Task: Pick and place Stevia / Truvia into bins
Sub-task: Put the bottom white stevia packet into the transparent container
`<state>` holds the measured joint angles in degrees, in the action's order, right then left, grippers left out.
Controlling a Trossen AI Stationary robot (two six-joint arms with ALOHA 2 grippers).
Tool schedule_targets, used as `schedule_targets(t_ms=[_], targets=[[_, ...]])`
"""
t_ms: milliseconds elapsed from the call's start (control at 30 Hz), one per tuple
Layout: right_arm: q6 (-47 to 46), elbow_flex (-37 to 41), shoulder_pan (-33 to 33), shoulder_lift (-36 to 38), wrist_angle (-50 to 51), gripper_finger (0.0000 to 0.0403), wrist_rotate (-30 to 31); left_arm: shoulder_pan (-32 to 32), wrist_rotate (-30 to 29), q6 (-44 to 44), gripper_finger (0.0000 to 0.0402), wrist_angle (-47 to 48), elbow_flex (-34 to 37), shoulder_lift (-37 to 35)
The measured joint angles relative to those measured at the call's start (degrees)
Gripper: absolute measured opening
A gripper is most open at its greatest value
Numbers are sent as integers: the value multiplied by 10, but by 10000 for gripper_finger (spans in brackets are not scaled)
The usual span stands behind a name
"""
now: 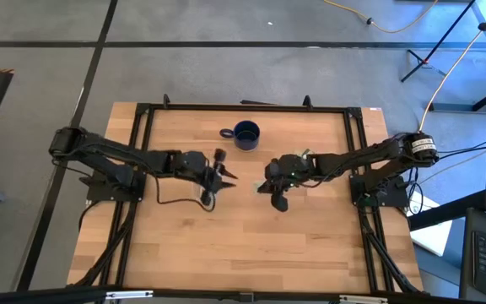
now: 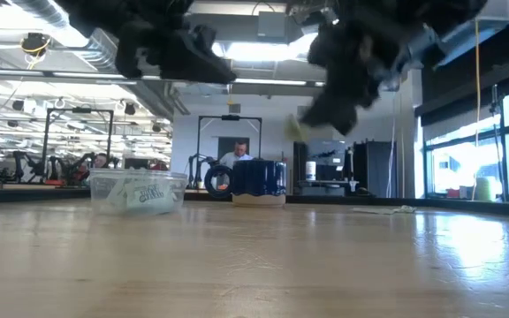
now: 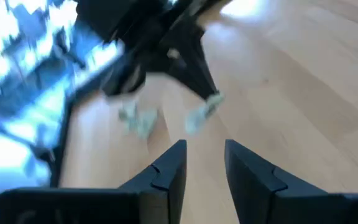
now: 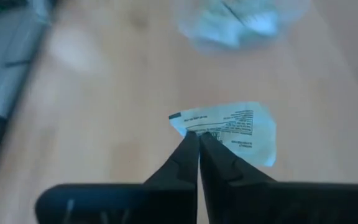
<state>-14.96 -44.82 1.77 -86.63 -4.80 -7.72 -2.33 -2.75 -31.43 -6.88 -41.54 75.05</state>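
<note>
Clear tub (image 2: 137, 191) with sachets inside; right claw (image 4: 197, 138) pinching a sachet (image 4: 235, 127); left claw (image 3: 204, 158) spread.

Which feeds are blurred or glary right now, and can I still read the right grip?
Left wrist view: motion-smeared. Right wrist view: tub soft, but the sachet pinched by the right gripper reads clearly. Low view: arms dark against ceiling lights. High view: sharp.

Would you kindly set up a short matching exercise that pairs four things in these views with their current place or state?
Things:
1. right gripper
2. left gripper
3. clear tub
4. blue mug

States:
A. open, holding nothing
B. stands at the table's far edge, between the arms
C. shut on a sachet, lifted off the table
D. on the table with sachets inside

Pairs: 1-C, 2-A, 3-D, 4-B
</note>
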Motion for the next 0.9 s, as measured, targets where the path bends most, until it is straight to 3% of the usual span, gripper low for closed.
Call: schedule_targets(t_ms=[133,267,400,733,900], targets=[[-19,-37,11,0,-4,5,-31,-33,-3,-86,117,-66,0,37],[-29,-62,23,0,-7,5,-54,-58,-46,-124,123,-117,0,65],[-33,-72,31,0,-11,6,-56,-67,-71,-128,125,-156,0,81],[-28,-73,31,1,-41,6,-55,-70,-62,-99,120,-174,0,83],[-27,-73,31,1,-50,6,-55,-70,-64,-98,99,-173,0,83]])
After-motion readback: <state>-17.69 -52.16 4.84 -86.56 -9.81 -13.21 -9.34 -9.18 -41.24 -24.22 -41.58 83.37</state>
